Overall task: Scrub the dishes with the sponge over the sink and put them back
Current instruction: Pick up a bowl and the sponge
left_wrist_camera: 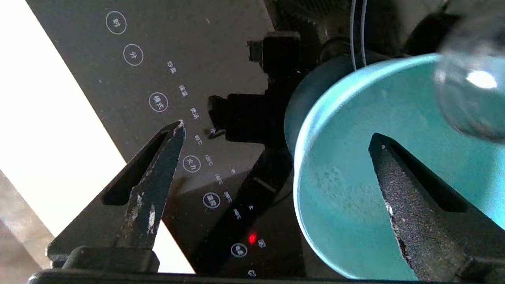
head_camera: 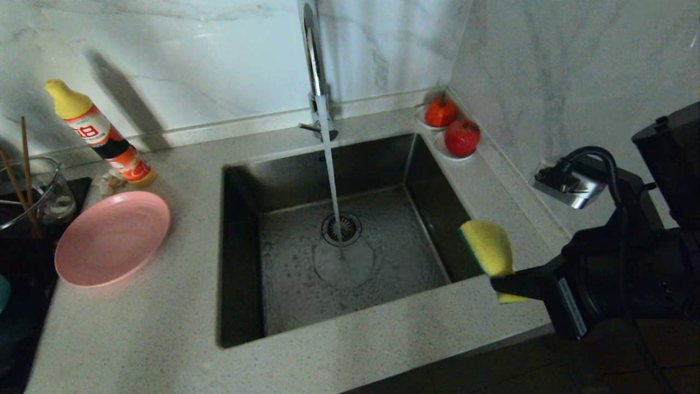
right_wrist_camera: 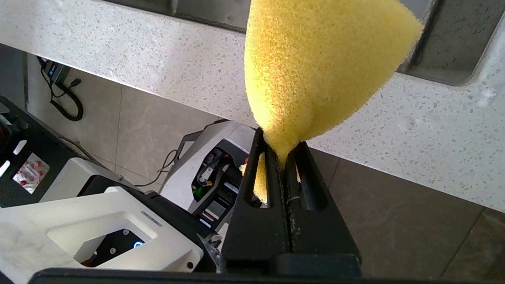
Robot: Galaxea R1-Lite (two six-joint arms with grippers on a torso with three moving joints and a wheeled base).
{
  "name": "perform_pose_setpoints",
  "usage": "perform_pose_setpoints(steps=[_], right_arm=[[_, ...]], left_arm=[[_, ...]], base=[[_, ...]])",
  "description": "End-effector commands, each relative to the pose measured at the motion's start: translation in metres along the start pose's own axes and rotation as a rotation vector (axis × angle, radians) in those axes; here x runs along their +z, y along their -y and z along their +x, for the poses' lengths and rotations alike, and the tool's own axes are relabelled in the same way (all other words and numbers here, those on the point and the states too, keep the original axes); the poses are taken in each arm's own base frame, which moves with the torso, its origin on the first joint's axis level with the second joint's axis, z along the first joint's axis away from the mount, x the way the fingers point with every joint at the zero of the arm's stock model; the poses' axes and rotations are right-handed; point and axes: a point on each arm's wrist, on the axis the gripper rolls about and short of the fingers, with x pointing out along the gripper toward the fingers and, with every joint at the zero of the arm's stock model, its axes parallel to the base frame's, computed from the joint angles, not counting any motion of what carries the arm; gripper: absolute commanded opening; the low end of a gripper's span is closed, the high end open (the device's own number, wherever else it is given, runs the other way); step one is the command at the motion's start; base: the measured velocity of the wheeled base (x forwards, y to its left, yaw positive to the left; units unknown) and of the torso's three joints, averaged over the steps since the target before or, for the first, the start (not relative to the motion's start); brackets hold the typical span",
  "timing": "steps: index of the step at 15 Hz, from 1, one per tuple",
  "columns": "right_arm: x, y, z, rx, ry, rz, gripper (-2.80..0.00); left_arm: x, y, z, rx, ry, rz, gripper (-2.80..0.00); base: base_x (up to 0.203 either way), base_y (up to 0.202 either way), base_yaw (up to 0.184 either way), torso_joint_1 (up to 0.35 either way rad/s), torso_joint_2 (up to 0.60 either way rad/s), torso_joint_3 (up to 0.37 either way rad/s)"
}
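**Open left gripper at the bowl rim, water running: where a slip can come**

The left gripper [left_wrist_camera: 276, 142] stands wide open at the far left of the desk, over the black cooktop [left_wrist_camera: 158, 79]. One finger is above the inside of the teal bowl [left_wrist_camera: 355, 189], the other is outside its rim. A clear glass cup [left_wrist_camera: 473, 86] stands just beside the bowl. If the gripper closes badly on the thin, wet rim, the bowl may slide or tip, and it may knock the cup.

The right gripper [right_wrist_camera: 282, 157] is shut tight on the sponge [head_camera: 488, 249] and holds it at the near right corner of the sink [head_camera: 246, 246]. The pinch is on one end only, so hard scrubbing could pull it loose.

The pink plate [head_camera: 112, 238] lies left of the sink, partly on the cooktop edge, so a passing arm could push it. The tap [head_camera: 317, 71] runs, and splashing could wet the desk [head_camera: 164, 339].
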Motion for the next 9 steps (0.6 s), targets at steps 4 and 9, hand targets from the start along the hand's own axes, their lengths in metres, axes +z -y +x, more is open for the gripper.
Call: perform_pose_setpoints(steps=[4,9], right_arm=[[0.001,0.0,0.0,0.0,0.002,-0.001,-2.8],[0.001,0.0,0.0,-0.001,0.002,-0.001,-2.8]], left_arm=[[-0.002,-0.002,0.015,-0.041,-0.069,-0.039,0.0],[0.0,-0.002,0.022,-0.039,-0.078,-0.059,0.0]], base=[[0.0,0.0,0.0,0.0,0.0,0.0],[0.0,0.0,0.0,0.0,0.0,0.0]])
